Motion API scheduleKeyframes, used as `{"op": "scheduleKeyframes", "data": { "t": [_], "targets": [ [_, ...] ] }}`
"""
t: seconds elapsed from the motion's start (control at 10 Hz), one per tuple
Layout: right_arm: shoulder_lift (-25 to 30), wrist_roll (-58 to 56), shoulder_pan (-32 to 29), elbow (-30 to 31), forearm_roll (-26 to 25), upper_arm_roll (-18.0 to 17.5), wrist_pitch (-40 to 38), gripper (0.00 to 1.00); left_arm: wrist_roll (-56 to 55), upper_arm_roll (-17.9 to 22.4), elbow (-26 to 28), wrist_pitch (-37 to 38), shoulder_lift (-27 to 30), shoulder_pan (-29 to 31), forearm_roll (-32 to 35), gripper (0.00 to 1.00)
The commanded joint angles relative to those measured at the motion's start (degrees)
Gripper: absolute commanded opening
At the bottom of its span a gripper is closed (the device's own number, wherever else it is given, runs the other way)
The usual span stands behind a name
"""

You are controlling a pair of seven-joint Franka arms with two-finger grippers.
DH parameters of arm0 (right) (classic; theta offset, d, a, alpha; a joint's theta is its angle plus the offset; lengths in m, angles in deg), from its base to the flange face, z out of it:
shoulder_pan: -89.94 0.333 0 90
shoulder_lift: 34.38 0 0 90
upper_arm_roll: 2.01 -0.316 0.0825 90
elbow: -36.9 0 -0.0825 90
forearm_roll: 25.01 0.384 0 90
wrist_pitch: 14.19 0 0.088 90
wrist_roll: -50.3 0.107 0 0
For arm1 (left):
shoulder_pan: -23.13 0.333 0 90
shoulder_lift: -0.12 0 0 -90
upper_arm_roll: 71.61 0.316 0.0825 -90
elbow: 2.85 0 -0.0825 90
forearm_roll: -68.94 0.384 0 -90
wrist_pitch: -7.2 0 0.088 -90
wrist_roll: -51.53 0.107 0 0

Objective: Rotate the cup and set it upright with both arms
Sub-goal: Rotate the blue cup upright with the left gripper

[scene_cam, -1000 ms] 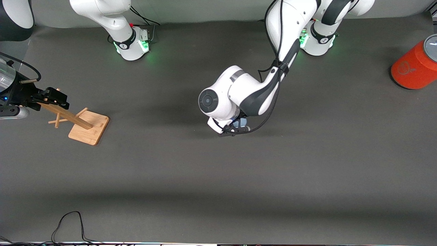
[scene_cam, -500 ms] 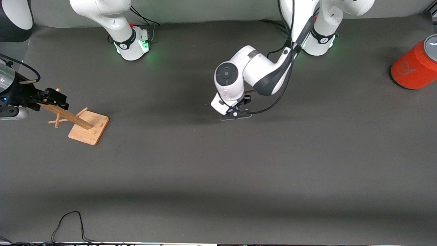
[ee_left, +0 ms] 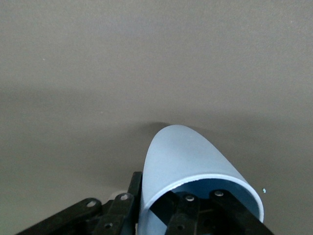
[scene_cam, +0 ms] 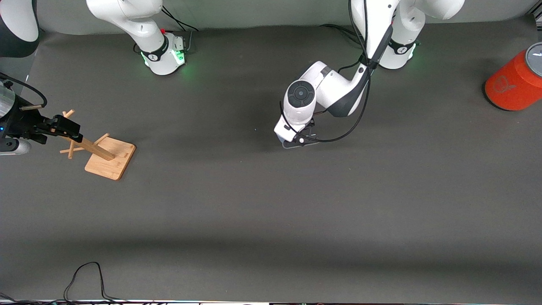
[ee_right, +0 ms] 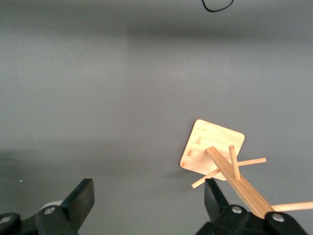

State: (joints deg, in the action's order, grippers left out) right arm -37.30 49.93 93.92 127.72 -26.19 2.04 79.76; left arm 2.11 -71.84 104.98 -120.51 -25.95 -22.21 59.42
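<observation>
Left wrist view: pale-blue cup point(ee_left: 183, 156) clamped by the left end effector point(ee_left: 161, 213), one finger point(ee_left: 188, 208) inside the rim, another outside the wall, hanging over bare grey surface point(ee_left: 98, 58) with loads of open room around. Front view: cup hidden under the left end effector point(scene_cam: 301, 137). Right end effector point(ee_right: 146, 200) spread wide, waiting over the wooden peg stand point(ee_right: 217, 154) near the surface's edge. Orange cylinder point(scene_cam: 514, 82) well apart.

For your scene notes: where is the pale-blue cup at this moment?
The cup is clamped in the left gripper, one finger inside its rim, over the table's middle; the front view hides it.
</observation>
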Motion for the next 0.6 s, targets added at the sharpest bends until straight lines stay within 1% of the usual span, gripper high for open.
{"op": "scheduleKeyframes", "data": {
  "t": [0.0,0.1,0.3,0.4,0.5],
  "targets": [
    [-0.50,-0.33,0.68,-1.27,0.74,0.87,-0.96,1.00,0.46,0.14,1.42,-0.87,1.02,-0.10,-1.20,0.83],
    [-0.41,0.63,0.59,-1.09,0.92,0.96,-1.13,1.00,0.38,0.14,1.41,-0.44,1.02,-0.70,-1.03,1.00],
    [-0.15,3.18,0.51,-0.74,1.01,1.05,-1.75,1.00,0.46,0.14,1.24,1.40,1.28,-0.45,-0.94,1.00],
    [0.02,3.27,0.68,-0.39,1.01,1.13,-1.83,1.00,0.55,0.32,0.11,3.68,1.98,-0.10,-0.68,1.00],
    [0.03,3.53,0.59,-0.30,2.14,1.40,-1.92,1.00,0.81,0.58,-2.25,7.61,2.51,0.17,-0.24,1.00]
  ]
}}
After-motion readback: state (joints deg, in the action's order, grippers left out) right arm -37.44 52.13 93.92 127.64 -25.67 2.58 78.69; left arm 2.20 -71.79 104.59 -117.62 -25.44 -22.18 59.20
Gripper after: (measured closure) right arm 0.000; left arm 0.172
